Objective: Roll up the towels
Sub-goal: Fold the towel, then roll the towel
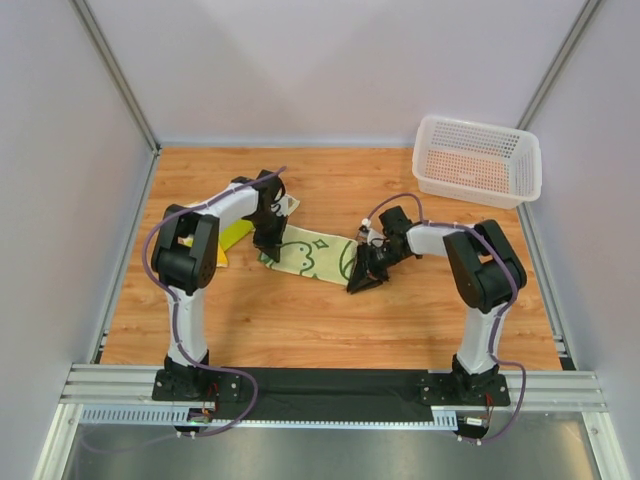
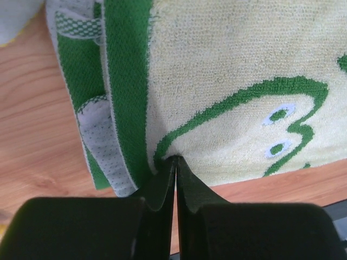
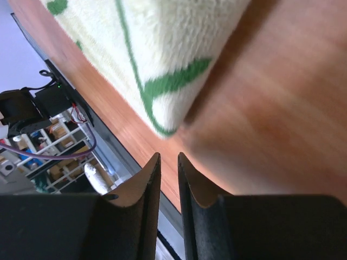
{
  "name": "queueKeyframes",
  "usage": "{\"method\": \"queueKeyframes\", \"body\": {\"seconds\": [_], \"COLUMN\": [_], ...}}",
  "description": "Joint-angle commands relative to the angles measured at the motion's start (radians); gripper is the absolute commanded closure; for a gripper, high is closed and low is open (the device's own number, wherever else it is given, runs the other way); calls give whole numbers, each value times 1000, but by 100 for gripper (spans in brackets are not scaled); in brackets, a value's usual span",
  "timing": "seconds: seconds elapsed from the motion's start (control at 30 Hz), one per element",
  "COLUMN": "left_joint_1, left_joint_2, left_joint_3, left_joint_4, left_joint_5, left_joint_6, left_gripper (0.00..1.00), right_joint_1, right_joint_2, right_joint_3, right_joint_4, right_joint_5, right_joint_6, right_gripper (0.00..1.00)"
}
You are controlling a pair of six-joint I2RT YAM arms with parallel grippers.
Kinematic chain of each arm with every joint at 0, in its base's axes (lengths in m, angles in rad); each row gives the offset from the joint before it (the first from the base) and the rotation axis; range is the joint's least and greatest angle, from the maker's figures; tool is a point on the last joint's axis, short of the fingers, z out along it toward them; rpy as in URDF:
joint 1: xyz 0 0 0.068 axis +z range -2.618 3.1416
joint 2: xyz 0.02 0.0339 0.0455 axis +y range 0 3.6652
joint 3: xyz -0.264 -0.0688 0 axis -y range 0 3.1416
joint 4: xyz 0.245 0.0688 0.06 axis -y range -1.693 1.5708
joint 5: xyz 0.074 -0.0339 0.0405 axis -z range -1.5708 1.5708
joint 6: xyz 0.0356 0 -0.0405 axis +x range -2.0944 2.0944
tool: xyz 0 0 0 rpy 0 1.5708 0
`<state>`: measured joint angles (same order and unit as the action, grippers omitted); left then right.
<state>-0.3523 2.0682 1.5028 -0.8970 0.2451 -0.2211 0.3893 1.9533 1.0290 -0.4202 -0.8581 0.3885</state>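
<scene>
A pale yellow towel [image 1: 312, 255] with green frog outlines lies flat at the table's middle. In the left wrist view its left end [image 2: 122, 92] is folded over, showing the green border. My left gripper [image 1: 268, 247] is shut, its tips [image 2: 175, 158] at the towel's near edge beside that fold. My right gripper [image 1: 358, 283] hovers off the towel's near right corner [image 3: 172, 114]. Its jaws [image 3: 169, 154] stand a narrow gap apart with nothing between them, only bare wood ahead. A second, bright yellow towel [image 1: 235, 236] lies under my left arm.
A white plastic basket [image 1: 478, 160] stands at the back right corner. White walls close the table at left, back and right. A black mat [image 1: 320, 385] and metal rails run along the near edge between the arm bases.
</scene>
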Motion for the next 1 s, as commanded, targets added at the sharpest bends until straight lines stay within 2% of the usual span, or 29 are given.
{"method": "queueKeyframes", "body": {"seconds": [0.0,0.07,0.1,0.13,0.23,0.3,0.43,0.57,0.67,0.77,0.97], "left_joint_1": [15,15,15,15,13,-3,-77,-132,-174,-214,-251], "left_joint_2": [-60,-97,-118,-128,-172,-207,-249,-275,-284,-273,-270], "left_joint_3": [31,63,91,91,137,154,174,130,86,60,36], "left_joint_4": [-31,-49,-71,-78,-102,-118,-122,-82,-59,-51,-43], "left_joint_5": [-113,-139,-150,-155,-168,-213,-244,-195,-158,-139,-125], "left_joint_6": [34,29,25,19,-3,-4,17,-14,-26,-37,-54], "left_gripper": [91,89,87,85,82,80,78,78,77,78,80], "right_joint_1": [-3,-4,-4,-6,-6,-7,-44,-69,-70,-72,-76], "right_joint_2": [-149,-189,-226,-238,-263,-246,-154,-38,59,130,160], "right_joint_3": [28,46,71,83,150,205,305,381,428,441,401], "right_joint_4": [-89,-95,-89,-86,-74,-71,-72,-81,-135,-158,-151], "right_joint_5": [99,109,128,139,198,218,174,156,203,223,248], "right_joint_6": [-50,-22,4,4,52,64,82,82,52,29,27], "right_gripper": [79,76,70,70,54,49,49,58,64,67,70]}}
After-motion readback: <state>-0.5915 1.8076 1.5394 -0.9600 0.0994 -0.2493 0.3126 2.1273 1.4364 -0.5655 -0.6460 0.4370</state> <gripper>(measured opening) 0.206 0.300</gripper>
